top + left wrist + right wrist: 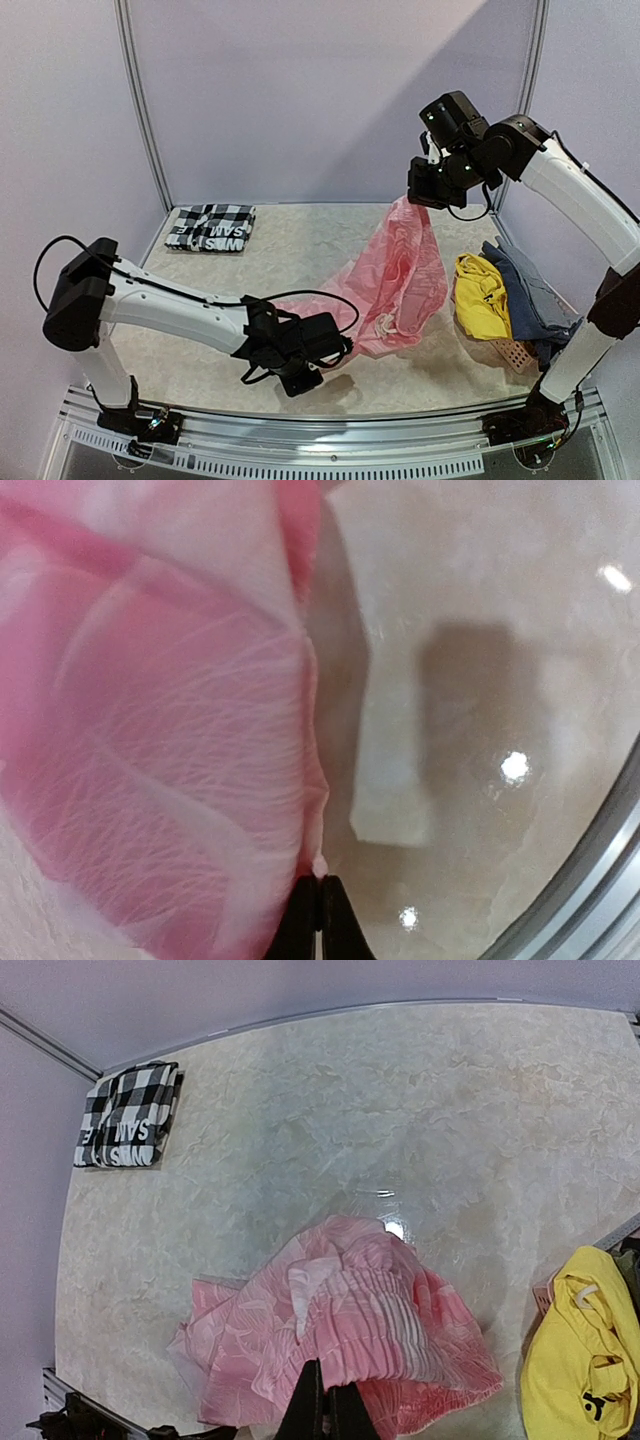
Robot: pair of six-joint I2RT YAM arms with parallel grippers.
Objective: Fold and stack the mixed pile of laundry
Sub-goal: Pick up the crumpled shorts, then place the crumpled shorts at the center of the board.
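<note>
Right hand [418,197] was clamped shut on the top of the pink garment [400,270]. It held the thing up well above the surface [300,250], so the cloth hung in one long drape, with its bottom end trailing on the surface toward the near left. Left hand [335,352] was down low at that trailing end. Its fingers were together and pinched right on the edge of the pink cloth, as far as the left wrist view showed.

Over on the right, the blue-grey garment [525,285] lay crumpled, with the bright yellow one [478,292] bunched up against its left side, just beside the hanging pink. The checked shirt [211,227] sat folded flat in the far left corner, white lettering showing along its near edge. A small salmon basket [512,351] peeked out from under the near edge of the blue-grey cloth.
</note>
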